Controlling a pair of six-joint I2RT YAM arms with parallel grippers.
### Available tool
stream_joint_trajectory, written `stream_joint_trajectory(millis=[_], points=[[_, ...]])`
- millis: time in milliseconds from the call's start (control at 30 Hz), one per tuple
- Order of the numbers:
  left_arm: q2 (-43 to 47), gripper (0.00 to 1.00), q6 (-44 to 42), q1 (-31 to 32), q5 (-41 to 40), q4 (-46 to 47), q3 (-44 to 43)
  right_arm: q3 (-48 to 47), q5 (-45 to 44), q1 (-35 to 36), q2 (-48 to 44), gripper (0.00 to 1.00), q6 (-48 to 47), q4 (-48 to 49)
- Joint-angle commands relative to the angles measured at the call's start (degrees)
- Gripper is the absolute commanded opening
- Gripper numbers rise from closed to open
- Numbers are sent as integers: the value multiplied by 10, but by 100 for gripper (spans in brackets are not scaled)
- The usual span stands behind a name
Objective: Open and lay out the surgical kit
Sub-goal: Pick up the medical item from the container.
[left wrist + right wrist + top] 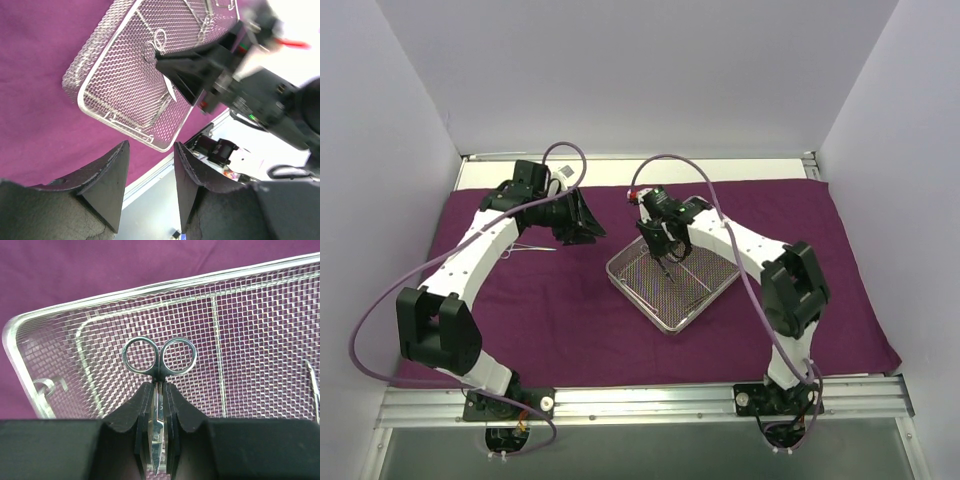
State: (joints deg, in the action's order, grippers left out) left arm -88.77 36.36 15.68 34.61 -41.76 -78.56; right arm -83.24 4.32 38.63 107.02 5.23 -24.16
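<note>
Holding claw: the right claw [156, 390] is clenched on a small pair of scissors [159, 357]. It pinches the blades, so the 2 ring handles stick out past the fingertips. Gripping the flat metal probably keeps the scissors from swivelling.
Scissors position: they are over the mesh floor of the wire-mesh tray [100, 300], near 1 corner. I cannot tell whether they rest on the mesh or hang just above it.
Other tray content: 1 more thin silver instrument [314, 385] shows at the right edge of the right wrist view, inside the tray.
Tray: it sits open-topped and turned diagonally on the purple cloth [570, 320], near the middle.
Left claw: the left claw [150, 150] is released, with its fingers apart and nothing between them. It hovers over the cloth to the left of the tray and faces it. It is likely coming in to take the scissors from the right claw.
Laid-out piece: a slim silver instrument [535, 248] lies on the cloth beside the left arm, well apart from the tray. This suggests that side is the layout area.
Cloth: it is spread flat over most of the counter [740, 168], so the wrap looks opened.
Step in hand: my judgement is that the instruments are being moved 1 by 1 from the tray onto the cloth.
</note>
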Motion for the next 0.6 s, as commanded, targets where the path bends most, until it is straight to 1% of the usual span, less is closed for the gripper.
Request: stream_joint_trajectory(millis=[0, 100, 267, 467, 567], points=[[-10, 50, 15, 6, 39, 48, -9, 8, 24, 2, -47, 0, -8, -29], [-24, 50, 31, 18, 49, 69, -3, 5, 40, 10, -81, 0, -8, -24], [-38, 50, 52, 44, 58, 102, -2, -29, 52, 21, -95, 0, -5, -43], [-56, 48, 50, 55, 49, 103, -8, -43, 70, 20, -104, 0, 5, -49], [-67, 46, 37, 55, 40, 84, -15, -39, 85, 21, -113, 0, 16, -39]])
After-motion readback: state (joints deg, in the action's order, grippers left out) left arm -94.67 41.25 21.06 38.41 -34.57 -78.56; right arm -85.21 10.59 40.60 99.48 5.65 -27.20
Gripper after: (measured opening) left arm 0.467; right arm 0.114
